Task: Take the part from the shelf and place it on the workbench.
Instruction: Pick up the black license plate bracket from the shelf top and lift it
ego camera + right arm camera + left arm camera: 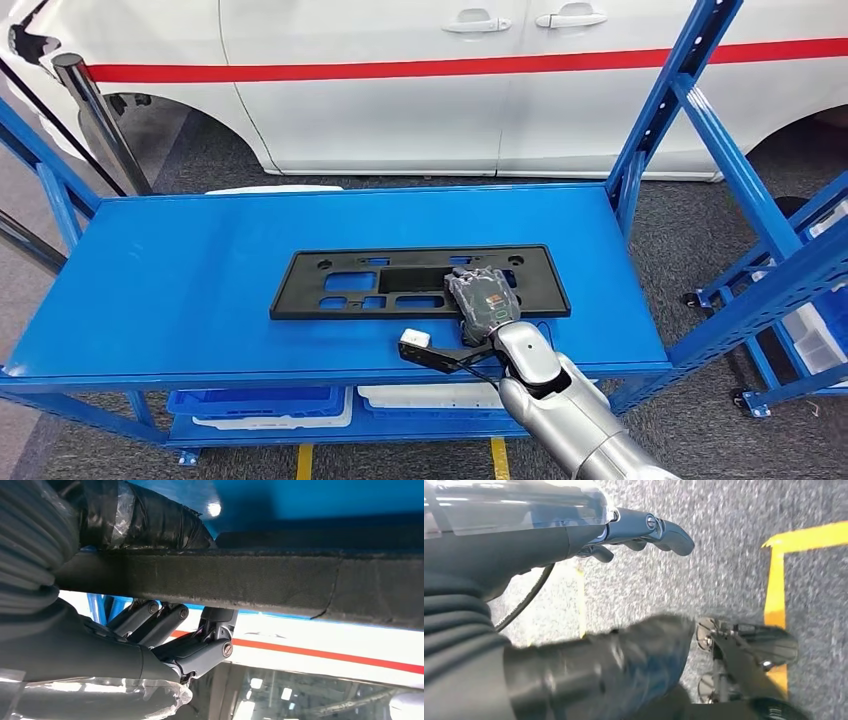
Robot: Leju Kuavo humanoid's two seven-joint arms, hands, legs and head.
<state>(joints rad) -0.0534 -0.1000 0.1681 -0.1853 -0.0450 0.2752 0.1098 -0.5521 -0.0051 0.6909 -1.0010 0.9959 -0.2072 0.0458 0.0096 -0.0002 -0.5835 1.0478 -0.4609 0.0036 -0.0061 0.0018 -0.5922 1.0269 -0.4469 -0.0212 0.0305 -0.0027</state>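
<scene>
The part [330,283] is a flat black rectangular frame with several cut-outs. It lies lengthwise in the middle of the blue shelf [160,280]. My right hand [482,297] lies over the right end of the part's near edge. In the right wrist view the part's edge [280,582] runs between the taped thumb [150,520] on one face and the dark fingers [170,622] on the other, so the hand grips it. My left hand [639,530] hangs over the grey floor, its fingers stretched out and holding nothing.
A white car with a red stripe [400,70] stands just behind the shelf. Blue uprights [665,110] rise at its right end, a black pole [100,120] at its left. Blue and white bins [270,405] sit on the lower level. Yellow floor tape [776,580] runs under my left hand.
</scene>
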